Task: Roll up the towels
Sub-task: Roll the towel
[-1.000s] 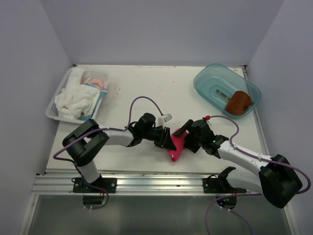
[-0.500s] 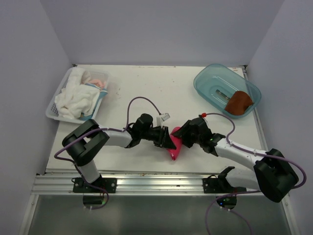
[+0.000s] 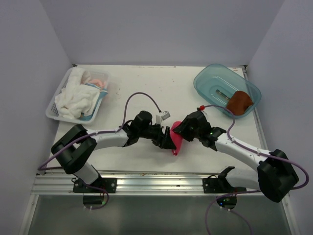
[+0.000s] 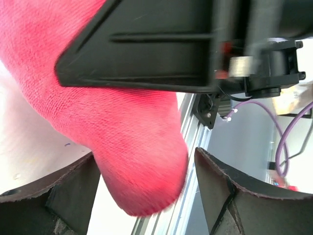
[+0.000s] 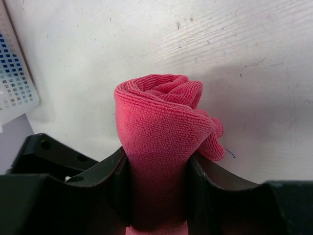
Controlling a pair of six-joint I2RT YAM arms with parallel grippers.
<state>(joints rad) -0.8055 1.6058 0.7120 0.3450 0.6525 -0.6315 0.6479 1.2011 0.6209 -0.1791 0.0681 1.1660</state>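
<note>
A bright pink-red towel (image 3: 176, 142), rolled into a tube, stands between the two arms near the table's front edge. My right gripper (image 3: 181, 131) is shut on it; in the right wrist view both fingers press the sides of the towel roll (image 5: 156, 112). My left gripper (image 3: 167, 141) is open. In the left wrist view the towel's rounded end (image 4: 142, 161) hangs between the spread left fingers (image 4: 73, 191), with a gap on the right side. The rust-brown towel (image 3: 239, 103) lies in the blue tub (image 3: 210, 78) at the back right.
A white basket (image 3: 55, 111) holding white cloths with pale blue trim sits at the back left. The metal rail (image 3: 146, 183) runs along the table's near edge just below the grippers. The right arm's black body (image 4: 146, 49) fills the top of the left wrist view.
My left gripper has opened and let go of the pink towel. My right gripper has closed on it. Both arms shifted slightly away from the front edge.
</note>
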